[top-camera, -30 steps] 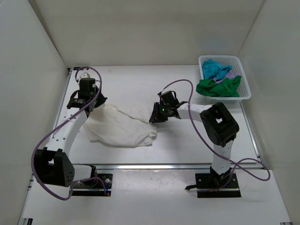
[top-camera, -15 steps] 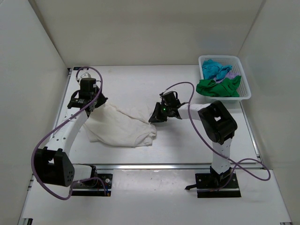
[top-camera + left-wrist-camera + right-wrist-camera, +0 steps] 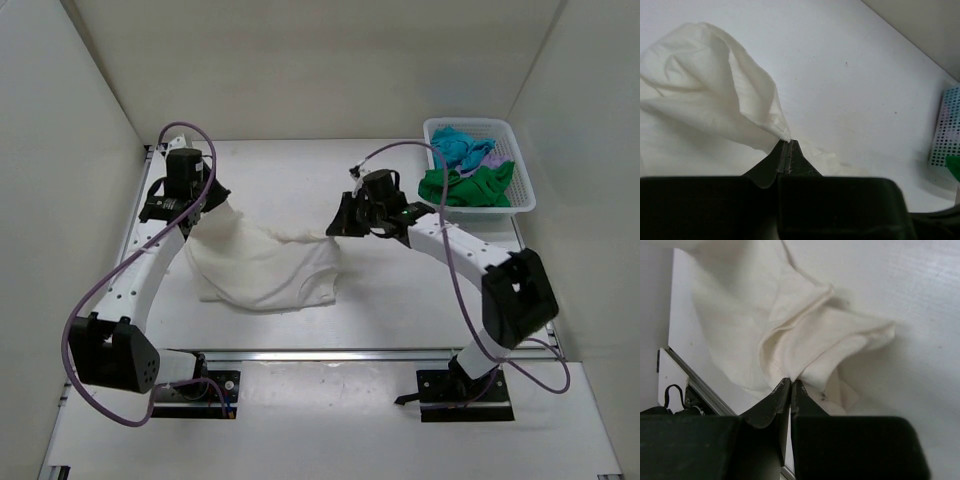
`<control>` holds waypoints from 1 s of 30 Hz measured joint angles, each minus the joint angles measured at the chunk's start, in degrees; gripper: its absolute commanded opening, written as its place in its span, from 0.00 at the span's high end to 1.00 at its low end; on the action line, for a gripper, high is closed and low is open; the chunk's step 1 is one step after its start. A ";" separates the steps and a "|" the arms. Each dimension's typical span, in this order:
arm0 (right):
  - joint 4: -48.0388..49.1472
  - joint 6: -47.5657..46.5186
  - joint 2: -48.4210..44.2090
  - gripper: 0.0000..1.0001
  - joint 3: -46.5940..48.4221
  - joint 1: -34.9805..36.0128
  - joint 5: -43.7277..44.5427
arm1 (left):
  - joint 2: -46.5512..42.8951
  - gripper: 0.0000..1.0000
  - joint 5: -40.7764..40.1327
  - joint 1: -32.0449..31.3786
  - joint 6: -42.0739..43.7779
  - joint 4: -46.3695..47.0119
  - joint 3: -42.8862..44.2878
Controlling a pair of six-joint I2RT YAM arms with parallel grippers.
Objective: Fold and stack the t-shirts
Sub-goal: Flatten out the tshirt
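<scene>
Hanging between two pinches, the cream-white t-shirt [image 3: 265, 270] has its lower part resting on the tabletop [image 3: 400, 300] toward the near-left, with its upper edge lifted. The left jaws are shut tight on one bunched corner and the right jaws are shut tight on another fold, well apart, probably to spread the cloth flat for folding. In the far-right corner, the basket [image 3: 522, 190] holds the green t-shirt [image 3: 470, 187], turquoise t-shirt [image 3: 455, 145] and lilac t-shirt [image 3: 490, 158], not yet folded.
</scene>
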 measured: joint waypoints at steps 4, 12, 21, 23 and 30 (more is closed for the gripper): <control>-4.28 -4.11 -7.82 0.99 2.36 0.28 1.99 | -0.02 1.00 0.35 -0.90 0.22 0.00 1.97; -6.23 -5.27 -14.01 1.00 -10.29 0.63 4.74 | -3.13 1.00 1.03 -2.56 0.42 -0.74 -0.87; -2.58 -1.90 -13.51 0.87 -29.22 -6.08 -0.50 | -9.57 1.00 1.70 -5.25 -0.11 -1.53 -12.22; -0.02 -1.36 -10.86 0.83 -28.85 -6.05 -2.54 | -9.33 1.00 1.88 -5.51 -0.28 -2.23 -12.94; 0.61 -0.55 -8.74 0.79 -25.57 -5.95 -4.94 | -9.31 1.00 1.88 -6.60 -0.28 -2.05 -12.94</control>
